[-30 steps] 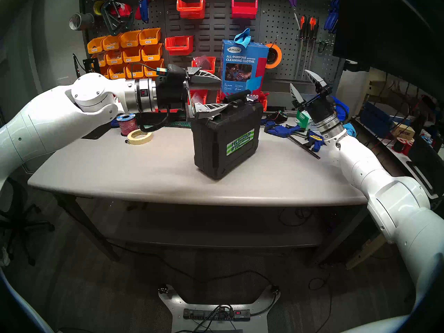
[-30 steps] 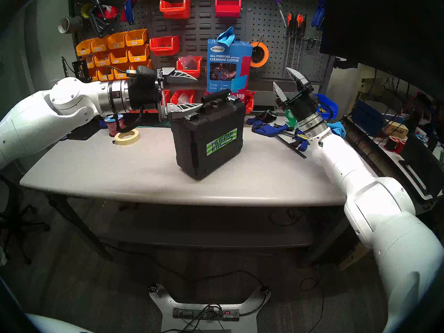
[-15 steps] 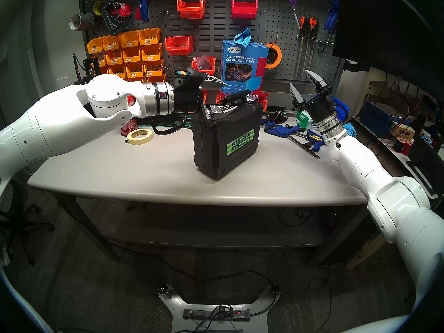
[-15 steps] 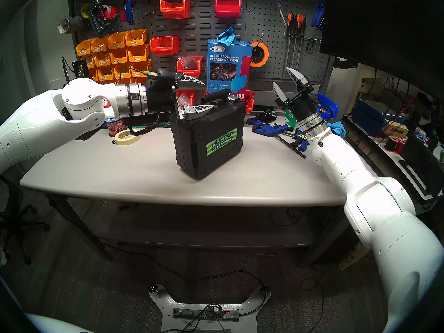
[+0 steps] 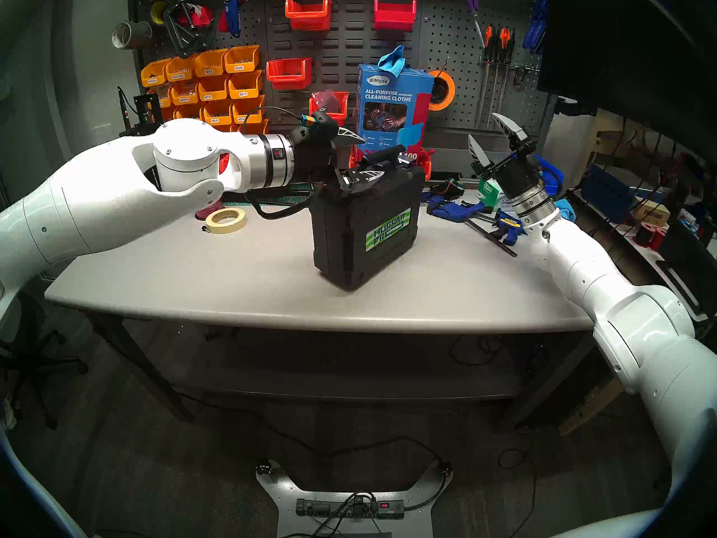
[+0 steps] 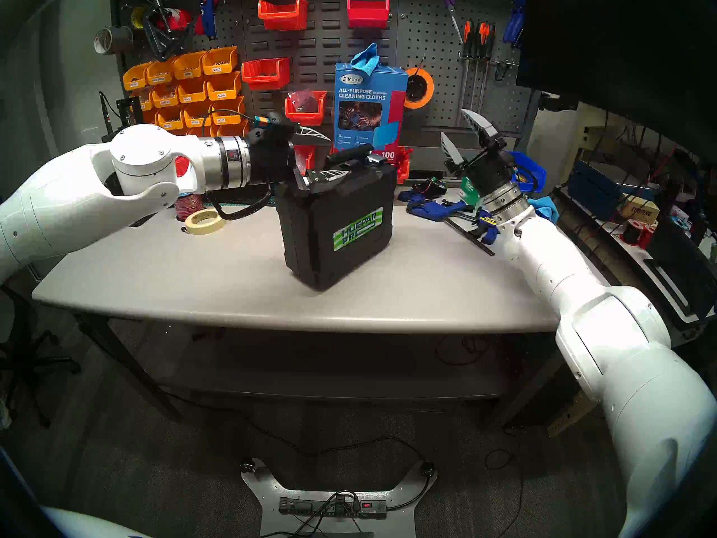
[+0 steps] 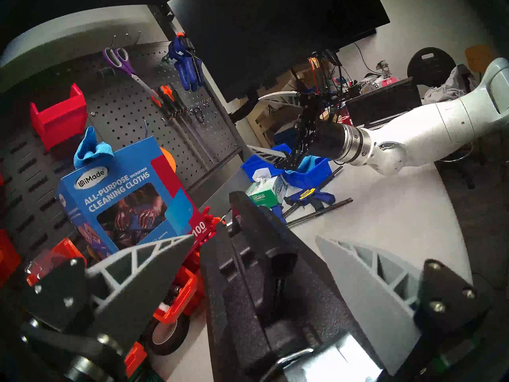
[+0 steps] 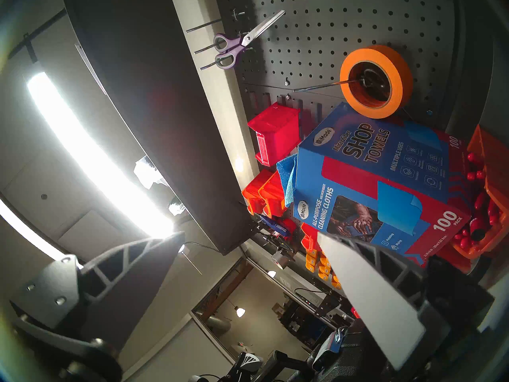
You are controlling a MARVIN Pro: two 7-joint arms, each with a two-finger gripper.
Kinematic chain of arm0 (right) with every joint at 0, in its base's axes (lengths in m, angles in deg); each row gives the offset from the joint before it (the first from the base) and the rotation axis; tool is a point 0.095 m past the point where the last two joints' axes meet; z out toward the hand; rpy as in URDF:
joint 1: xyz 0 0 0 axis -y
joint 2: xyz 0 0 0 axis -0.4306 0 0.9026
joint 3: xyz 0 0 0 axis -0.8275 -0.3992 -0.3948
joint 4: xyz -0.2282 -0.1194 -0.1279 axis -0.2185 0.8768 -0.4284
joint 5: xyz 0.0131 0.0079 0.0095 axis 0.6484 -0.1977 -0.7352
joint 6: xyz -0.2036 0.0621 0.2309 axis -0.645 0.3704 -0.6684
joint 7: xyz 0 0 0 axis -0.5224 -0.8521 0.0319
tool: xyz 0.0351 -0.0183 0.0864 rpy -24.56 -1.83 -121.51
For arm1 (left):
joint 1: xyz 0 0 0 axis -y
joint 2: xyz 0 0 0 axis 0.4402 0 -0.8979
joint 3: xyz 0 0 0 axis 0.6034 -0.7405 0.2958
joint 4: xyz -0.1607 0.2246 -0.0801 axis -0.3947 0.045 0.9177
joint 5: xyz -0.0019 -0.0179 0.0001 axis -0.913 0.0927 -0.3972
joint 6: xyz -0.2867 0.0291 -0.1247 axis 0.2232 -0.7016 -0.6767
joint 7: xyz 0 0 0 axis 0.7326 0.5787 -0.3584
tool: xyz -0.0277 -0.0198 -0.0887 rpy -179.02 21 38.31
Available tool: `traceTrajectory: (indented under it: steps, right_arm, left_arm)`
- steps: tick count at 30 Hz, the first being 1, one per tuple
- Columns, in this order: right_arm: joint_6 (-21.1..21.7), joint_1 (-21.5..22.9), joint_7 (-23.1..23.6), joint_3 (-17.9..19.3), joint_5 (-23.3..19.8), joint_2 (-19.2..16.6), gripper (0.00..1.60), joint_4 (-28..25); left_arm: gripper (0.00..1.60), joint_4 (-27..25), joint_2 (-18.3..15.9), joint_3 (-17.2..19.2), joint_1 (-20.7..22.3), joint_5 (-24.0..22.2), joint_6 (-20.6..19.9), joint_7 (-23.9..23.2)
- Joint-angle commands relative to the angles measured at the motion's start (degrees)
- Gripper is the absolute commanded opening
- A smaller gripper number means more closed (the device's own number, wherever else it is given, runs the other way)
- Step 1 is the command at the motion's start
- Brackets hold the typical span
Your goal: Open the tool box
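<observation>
- Grey table (image 5: 194, 277) filling the middle of the head view, with the black tool box (image 5: 364, 222) standing upright on its narrow base just past centre, striped sticker facing the camera, lid shut.
- At 9 o'clock from the tool box, left gripper (image 5: 359, 156) reaching in level, jaws spread wide and gripping nothing: one finger above and behind the top edge, the other lying along the near top corner (touching or just clear, impossible to say).
- At 3 o'clock and well apart from the tool box, right gripper (image 5: 492, 137) tilted upward over the blue clamps (image 5: 458, 211), jaws wide apart, empty.
- Behind the tool box at 12 o'clock, tall blue cloth box (image 5: 392, 106); at 9 o'clock on the table, roll of masking tape (image 5: 226, 220).
- Step in hand, as a judgement: lining up on the handle, beyond the near latch (image 7: 327, 354), a bright metal patch at 6 o'clock in the left wrist view (glare washing out its shape).
- Next move probably calling for the left jaws to close on the handle; risk of tipping a case standing this tall.
- Hard to make out: whether either latch is already sprung; handle (image 5: 382, 155) partly covered by the lower finger.
</observation>
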Motion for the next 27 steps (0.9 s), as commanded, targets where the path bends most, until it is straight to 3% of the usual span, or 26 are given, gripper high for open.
traceTrajectory:
  steps: [1,4,6,10,12,13,15,18,20,21,27]
  right_arm:
    - [0.0,0.7,0.0,0.0,0.2,0.0,1.6,-0.3]
    - [0.0,0.7,0.0,0.0,0.2,0.0,1.6,-0.3]
    - [0.0,0.7,0.0,0.0,0.2,0.0,1.6,-0.3]
    - [0.0,0.7,0.0,0.0,0.2,0.0,1.6,-0.3]
    - [0.0,0.7,0.0,0.0,0.2,0.0,1.6,-0.3]
    - [0.0,0.7,0.0,0.0,0.2,0.0,1.6,-0.3]
    - [0.0,0.7,0.0,0.0,0.2,0.0,1.6,-0.3]
    - [0.0,0.7,0.0,0.0,0.2,0.0,1.6,-0.3]
    - [0.0,0.7,0.0,0.0,0.2,0.0,1.6,-0.3]
    - [0.0,0.7,0.0,0.0,0.2,0.0,1.6,-0.3]
    - [0.0,0.7,0.0,0.0,0.2,0.0,1.6,-0.3]
  left_arm:
    - [1.6,0.1,0.2,1.3,1.0,-1.9,-1.2,0.9]
    - [1.52,0.2,0.3,1.3,1.0,-2.6,-2.0,0.9]
    - [1.19,0.3,0.4,1.2,0.9,-2.7,-2.3,0.9]
    - [1.22,0.6,0.6,1.3,0.8,-3.2,-2.5,0.6]
    - [0.99,0.6,0.6,1.3,0.7,-3.8,-2.9,0.7]
    - [0.76,0.6,0.7,1.4,0.7,-4.0,-2.9,0.7]
    - [0.73,0.8,0.7,1.4,0.6,-4.4,-3.0,0.6]
    - [0.54,0.9,0.9,1.4,0.5,-4.7,-3.0,0.5]
    - [0.28,1.0,1.0,1.3,0.3,-5.0,-3.2,0.7]
    - [0.0,1.1,1.0,1.2,0.3,-5.1,-3.2,0.7]
    - [0.0,1.0,1.4,1.3,0.3,-7.6,-6.5,3.0]
